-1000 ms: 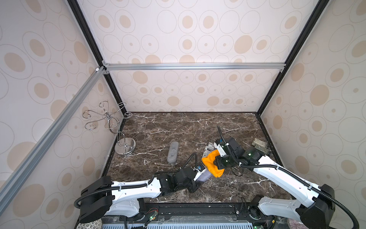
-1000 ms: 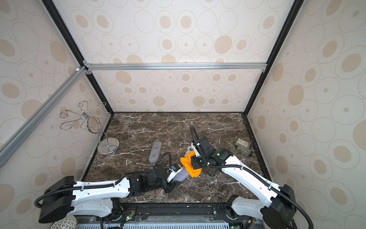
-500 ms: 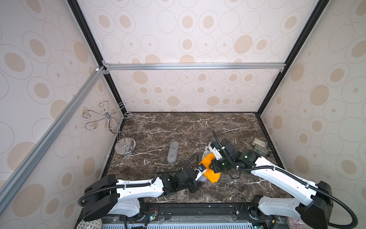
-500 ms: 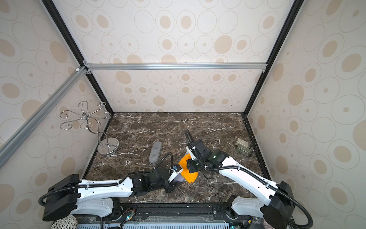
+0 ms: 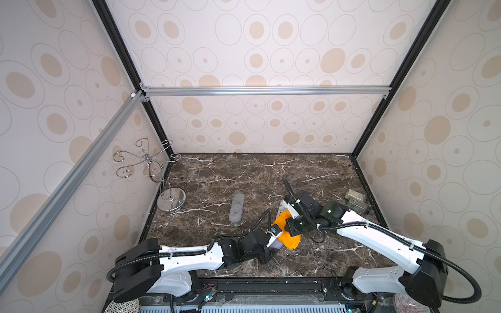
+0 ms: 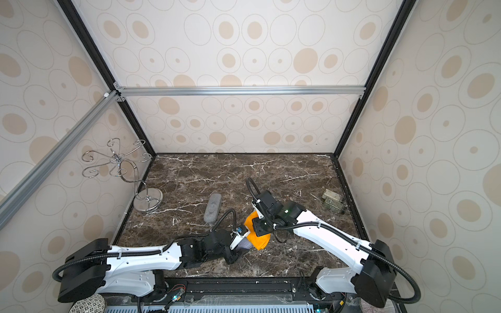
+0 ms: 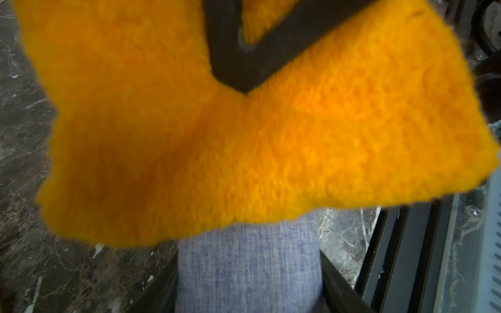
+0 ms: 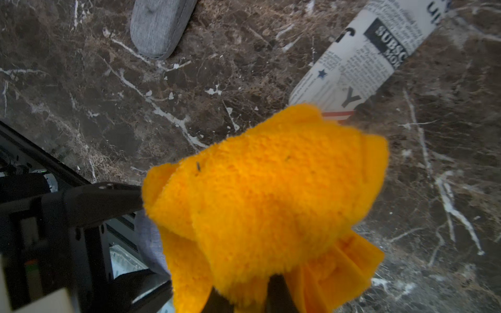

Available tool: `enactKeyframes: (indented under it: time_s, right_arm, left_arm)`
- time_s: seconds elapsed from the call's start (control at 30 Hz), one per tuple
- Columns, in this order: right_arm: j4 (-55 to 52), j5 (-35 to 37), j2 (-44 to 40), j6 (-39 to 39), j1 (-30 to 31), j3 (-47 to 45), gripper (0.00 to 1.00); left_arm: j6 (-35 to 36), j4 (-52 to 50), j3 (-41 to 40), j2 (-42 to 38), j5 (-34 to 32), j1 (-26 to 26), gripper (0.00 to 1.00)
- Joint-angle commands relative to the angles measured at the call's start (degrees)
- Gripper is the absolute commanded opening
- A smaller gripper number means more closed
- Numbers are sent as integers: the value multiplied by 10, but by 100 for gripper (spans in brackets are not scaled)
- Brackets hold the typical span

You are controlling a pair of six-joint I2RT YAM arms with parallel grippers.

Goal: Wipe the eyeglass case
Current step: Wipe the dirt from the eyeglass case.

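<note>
In both top views the action sits at the lower centre of the frame, near the front edge of the dark marble worktop (image 5: 244, 173). There the left claw (image 5: 273, 241) is clenched on a blue-grey eyeglass case (image 5: 277, 244), held clear of the worktop. The left wrist view shows its two dark fingers (image 7: 336, 284) pressed against either side of the woven case (image 7: 249, 271). The right claw (image 5: 291, 230) grips a fluffy orange cloth (image 5: 293, 242), bunched between its fingers (image 8: 279, 292). The cloth (image 7: 244, 162) lies draped over the far end of the case, touching it and hiding most of it. A second, grey case (image 5: 237, 208) lies flat on the worktop at centre frame, apart from both arms. A newsprint-patterned tube (image 8: 366, 54) rests just beyond the cloth, its end tucked under the cloth's edge in the right wrist view. A chrome wire stand (image 5: 170, 200) stands at the left edge of the worktop.
</note>
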Motion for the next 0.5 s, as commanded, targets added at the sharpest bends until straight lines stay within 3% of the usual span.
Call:
enactKeyframes:
  time_s: [0.0, 0.23, 0.47]
  right_arm:
    - [15, -44, 19, 14, 12, 1, 0]
    - [-6, -15, -13, 15, -20, -24, 0]
    - [-41, 5, -103, -9, -110, -64, 0]
  left_arm:
    - [0, 76, 18, -18, -14, -4, 51]
    - [-7, 64, 17, -21, -9, -3, 50]
    - [-65, 64, 4, -20, 103, 40, 48]
